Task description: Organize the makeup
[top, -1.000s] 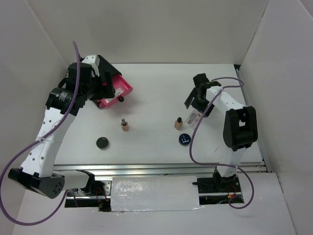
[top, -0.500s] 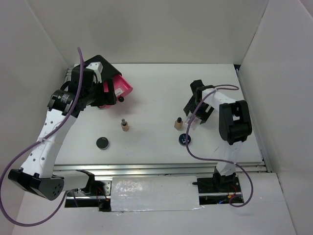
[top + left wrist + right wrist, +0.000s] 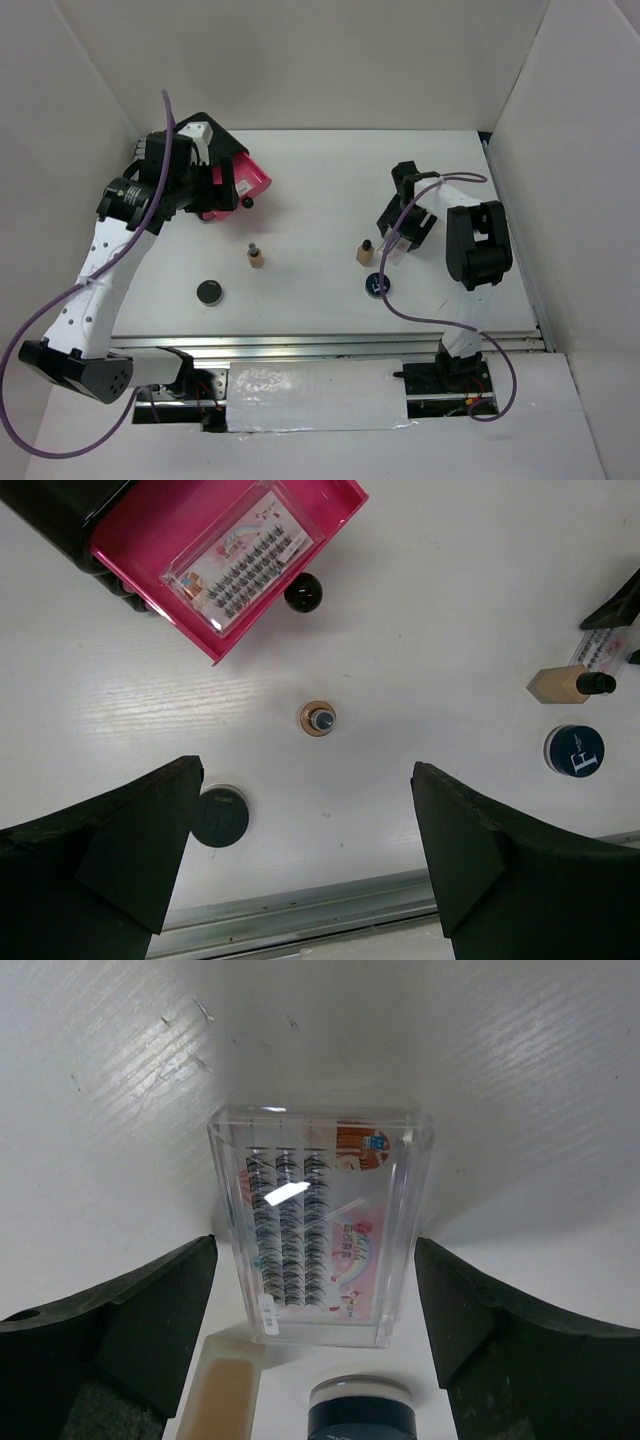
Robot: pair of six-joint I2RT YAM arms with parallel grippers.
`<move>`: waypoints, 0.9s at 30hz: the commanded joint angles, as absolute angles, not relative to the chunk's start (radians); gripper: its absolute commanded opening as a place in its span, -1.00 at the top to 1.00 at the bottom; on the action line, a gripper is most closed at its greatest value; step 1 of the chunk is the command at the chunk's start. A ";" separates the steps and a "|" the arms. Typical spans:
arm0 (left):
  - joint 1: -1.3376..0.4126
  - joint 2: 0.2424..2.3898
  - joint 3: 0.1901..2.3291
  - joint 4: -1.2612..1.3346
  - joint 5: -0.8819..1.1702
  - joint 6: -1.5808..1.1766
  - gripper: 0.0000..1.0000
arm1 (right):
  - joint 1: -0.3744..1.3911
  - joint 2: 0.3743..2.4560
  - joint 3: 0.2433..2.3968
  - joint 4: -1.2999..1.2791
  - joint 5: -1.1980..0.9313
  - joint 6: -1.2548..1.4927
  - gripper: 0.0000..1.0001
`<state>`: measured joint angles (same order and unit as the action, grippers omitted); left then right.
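Observation:
My right gripper (image 3: pixel 400 228) is open, low over the table. Its fingers straddle a clear flat packet (image 3: pixel 320 1225) of lashes with small gaps either side. Close by that packet are a tan bottle (image 3: pixel 364 252) and a blue-rimmed compact (image 3: pixel 376 285). A second tan bottle (image 3: pixel 256 258) stands mid-table, with a black compact (image 3: pixel 210 291) to its near left. Another packet (image 3: pixel 240 565) lies in the pulled-out pink drawer (image 3: pixel 330 510). My left gripper (image 3: pixel 305 780) hangs wide open and empty, high above the table by the drawer.
The black box (image 3: pixel 205 135) that holds the pink drawer sits at the far left, partly behind my left arm. A round black knob (image 3: pixel 304 592) sticks out of the drawer front. White walls close in the table on three sides.
My right gripper has swung in and come down over the packet, its jaws narrowing a little. My left arm has shifted slightly by the drawer.

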<state>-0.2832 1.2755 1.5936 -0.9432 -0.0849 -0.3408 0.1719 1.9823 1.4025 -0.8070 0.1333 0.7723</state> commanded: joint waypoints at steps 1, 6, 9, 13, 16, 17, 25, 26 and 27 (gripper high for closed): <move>-0.285 1.295 1.640 -0.942 -0.106 -0.301 -0.99 | 0.160 1.996 1.454 -0.821 0.121 0.761 -0.74; -0.285 1.301 1.658 -0.943 -0.109 -0.296 -0.99 | 0.156 2.002 1.459 -0.822 0.115 0.759 -0.45; -0.285 1.312 1.669 -0.943 -0.112 -0.290 -0.99 | 0.155 2.003 1.465 -0.822 0.110 0.755 -0.09; -0.285 1.321 1.678 -0.943 -0.121 -0.288 -0.99 | 0.155 2.010 1.480 -0.844 0.129 0.761 0.11; -0.285 1.321 1.683 -0.946 -0.129 -0.290 -0.99 | 0.155 1.951 1.459 -0.830 0.172 0.790 0.17; -0.285 1.318 1.683 -0.945 -0.132 -0.291 -0.99 | 0.156 1.909 1.462 -0.830 0.196 0.795 0.17; -0.285 1.287 1.693 -0.925 -0.193 -0.319 -0.99 | 0.193 1.778 1.655 -0.851 0.288 0.865 0.18; -0.285 1.289 1.698 -0.930 -0.202 -0.324 -0.99 | 0.218 1.785 1.720 -0.856 0.285 0.868 0.18; -0.285 1.289 1.707 -0.931 -0.219 -0.327 -0.99 | 0.235 1.793 1.756 -0.865 0.282 0.885 0.18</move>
<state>-0.2832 1.3182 1.6520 -0.9585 -0.1673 -0.3183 0.1802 1.8481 1.6314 -0.8547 0.2333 0.8330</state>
